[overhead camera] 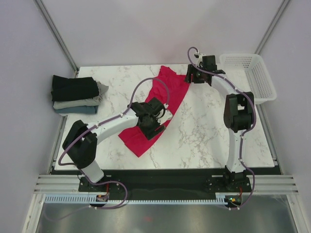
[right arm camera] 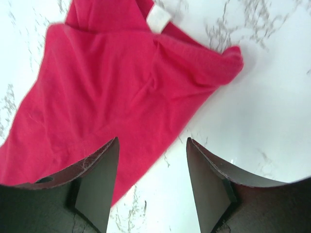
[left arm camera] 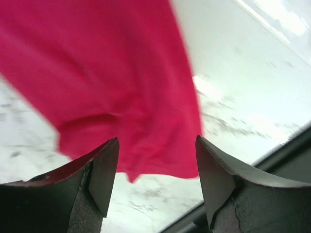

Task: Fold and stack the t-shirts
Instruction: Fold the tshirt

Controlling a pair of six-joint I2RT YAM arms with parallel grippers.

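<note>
The crimson-red t-shirt lies in a long diagonal strip across the middle of the marble table. It fills the left wrist view and the right wrist view, where its white neck label shows. My left gripper is open and empty above the shirt's near end. My right gripper is open and empty over the shirt's far right edge. A stack of folded shirts, black, pale grey and blue, sits at the far left.
A white plastic mesh basket stands at the table's far right corner. The right arm's elbow rises over the right side. A dark rail runs along the table's near edge.
</note>
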